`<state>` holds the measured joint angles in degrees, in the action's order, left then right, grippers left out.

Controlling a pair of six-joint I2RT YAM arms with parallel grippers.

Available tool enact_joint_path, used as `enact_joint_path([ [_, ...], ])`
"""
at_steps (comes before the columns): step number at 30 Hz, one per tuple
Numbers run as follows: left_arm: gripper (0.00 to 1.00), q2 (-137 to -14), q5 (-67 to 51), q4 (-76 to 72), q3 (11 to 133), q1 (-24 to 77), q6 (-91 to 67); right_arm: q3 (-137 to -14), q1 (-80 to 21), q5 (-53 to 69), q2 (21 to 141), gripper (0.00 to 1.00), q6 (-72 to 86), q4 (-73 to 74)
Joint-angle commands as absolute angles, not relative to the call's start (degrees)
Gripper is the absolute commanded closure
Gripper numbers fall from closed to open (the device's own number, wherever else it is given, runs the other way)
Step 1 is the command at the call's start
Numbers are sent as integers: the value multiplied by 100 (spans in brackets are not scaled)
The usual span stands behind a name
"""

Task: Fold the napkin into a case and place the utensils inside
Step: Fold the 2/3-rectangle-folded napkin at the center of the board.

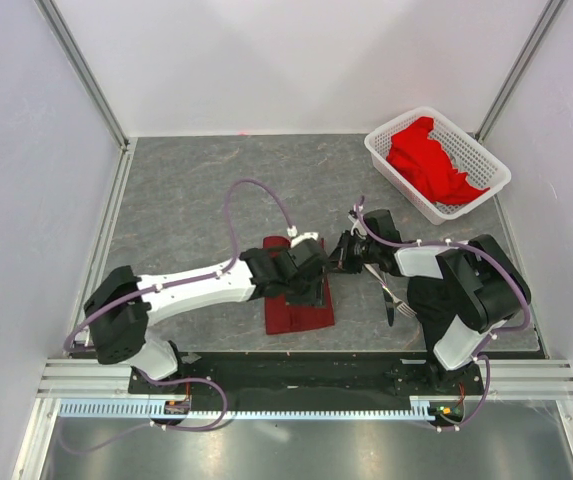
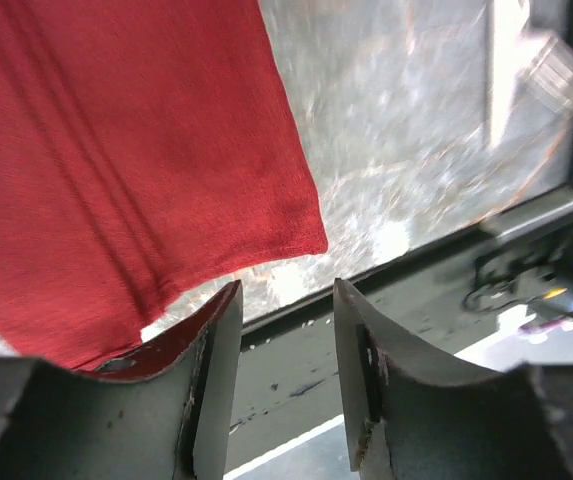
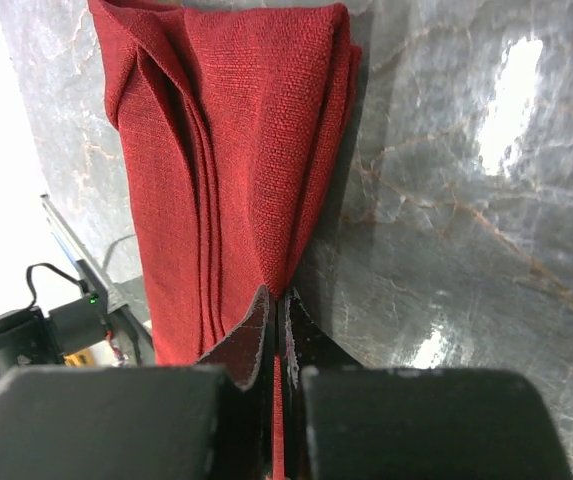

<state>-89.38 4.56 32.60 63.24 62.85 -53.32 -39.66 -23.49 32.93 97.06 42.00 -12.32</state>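
The dark maroon napkin [image 1: 296, 315] lies folded into a narrow long strip at the table's front centre. My left gripper [image 1: 316, 292] hovers over its right part, jaws open and empty. In the left wrist view the napkin [image 2: 116, 160] fills the upper left, its corner just ahead of the open gripper [image 2: 286, 330]. My right gripper [image 1: 342, 252] is shut on the napkin's right edge. In the right wrist view the layered folds [image 3: 226, 150] run away from the closed gripper [image 3: 277, 305]. The silver fork and knife [image 1: 391, 298] lie under the right arm, partly hidden.
A white lattice basket [image 1: 476, 150] holding bright red cloth [image 1: 428, 160] stands at the back right. The black front rail [image 1: 296, 375] runs just below the napkin. White walls close in the grey marbled table [image 1: 186, 190] on three sides.
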Motion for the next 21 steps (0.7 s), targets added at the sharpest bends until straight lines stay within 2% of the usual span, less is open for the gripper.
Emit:
enact_joint_path([
  [1,57,-8297,633,3006,6188,5505,-5273,-4263,-2426,3094,9686,100,3797,-1073],
  [2,66,-8227,624,2962,6118,5319,-5291,-4271,-2426,3059,9694,100,3753,-1029],
  [5,82,-8314,449,2778,5889,4616,-5300,-4333,-2496,2980,9668,100,3701,-915],
  [8,90,-8472,641,2646,5836,4246,-5142,-4412,-2566,2892,9624,100,3665,-783],
  [13,93,-9157,563,2365,5801,3850,-4957,-4561,-2698,2699,9554,100,3586,-580],
  [21,94,-10036,370,1934,5827,3797,-5010,-4790,-2865,2452,9369,100,3516,-238],
])
